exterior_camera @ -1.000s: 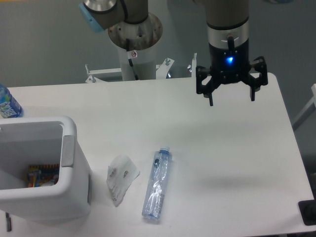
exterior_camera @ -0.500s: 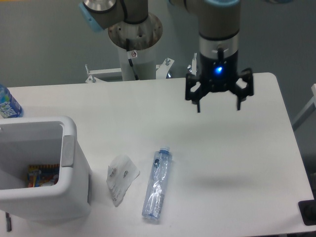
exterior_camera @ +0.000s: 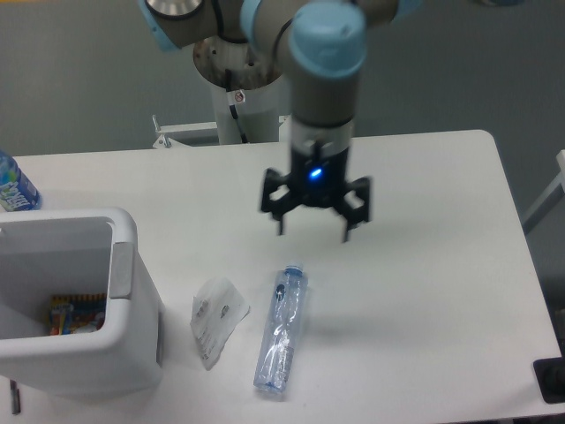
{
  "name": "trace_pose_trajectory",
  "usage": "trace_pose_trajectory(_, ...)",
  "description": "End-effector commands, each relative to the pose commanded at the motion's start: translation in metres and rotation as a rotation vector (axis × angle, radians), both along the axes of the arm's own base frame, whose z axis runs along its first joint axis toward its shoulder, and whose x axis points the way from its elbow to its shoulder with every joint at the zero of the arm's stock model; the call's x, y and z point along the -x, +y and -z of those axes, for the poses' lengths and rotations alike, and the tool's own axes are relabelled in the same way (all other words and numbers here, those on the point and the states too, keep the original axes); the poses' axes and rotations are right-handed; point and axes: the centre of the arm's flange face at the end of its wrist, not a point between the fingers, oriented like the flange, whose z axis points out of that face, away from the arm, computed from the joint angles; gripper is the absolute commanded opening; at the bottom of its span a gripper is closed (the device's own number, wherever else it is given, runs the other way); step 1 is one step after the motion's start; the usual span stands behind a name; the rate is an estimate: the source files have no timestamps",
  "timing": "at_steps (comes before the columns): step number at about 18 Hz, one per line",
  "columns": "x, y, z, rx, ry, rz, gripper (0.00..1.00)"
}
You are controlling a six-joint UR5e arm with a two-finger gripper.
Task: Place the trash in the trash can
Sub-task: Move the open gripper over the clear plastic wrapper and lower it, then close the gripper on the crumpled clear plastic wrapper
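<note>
Movement: since a second ago the gripper (exterior_camera: 313,231) has swung from the far right side of the table toward its middle and dropped lower; nothing else on the table has shifted.
Gripper: fingers spread wide and holding nothing, pointing down, hanging above the tabletop just beyond the cap end of the crushed bottle (exterior_camera: 282,329). A blue light glows on its black body.
Likely reason for the pose: my reading is that the open jaws are being brought toward the wrapper for a grasp from above; they are not yet around it.
Crushed bottle: clear plastic, flattened and creased, long and narrow, pale blue cap at the far end; lying flat near the front of the table, its length running roughly away from the camera.
Wrapper (exterior_camera: 216,317): small crumpled clear-whitish film, irregular in outline, flat on the table just left of the bottle, apart from it.
Trash can (exterior_camera: 124,265): large white plastic bin with rounded corners and a thick rim, grey panel on the side facing the trash; it stands at the left front, near the wrapper. Some colourful item lies inside.
Task state: both pieces of trash are still on the table, outside the can.
Table (exterior_camera: 441,265): smooth matte white top.
Labelled bottle (exterior_camera: 13,185): uncrushed, blue-green label, at the far left edge.
</note>
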Motion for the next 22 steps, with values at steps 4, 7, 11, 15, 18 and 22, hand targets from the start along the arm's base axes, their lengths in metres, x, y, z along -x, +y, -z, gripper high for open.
trace_pose_trajectory(4,-0.021,0.011,0.047,0.034,-0.087,0.057,1.00)
trace_pose_trajectory(7,-0.033,0.011,0.067,0.050,-0.099,0.110,1.00)
trace_pose_trajectory(11,-0.047,0.028,0.099,0.039,-0.090,0.138,1.00)
trace_pose_trajectory(15,-0.057,0.032,0.114,0.027,-0.080,0.141,1.00)
trace_pose_trajectory(18,-0.066,0.040,0.128,0.014,-0.063,0.155,1.00)
trace_pose_trajectory(22,-0.074,0.051,0.142,0.039,-0.059,0.126,1.00)
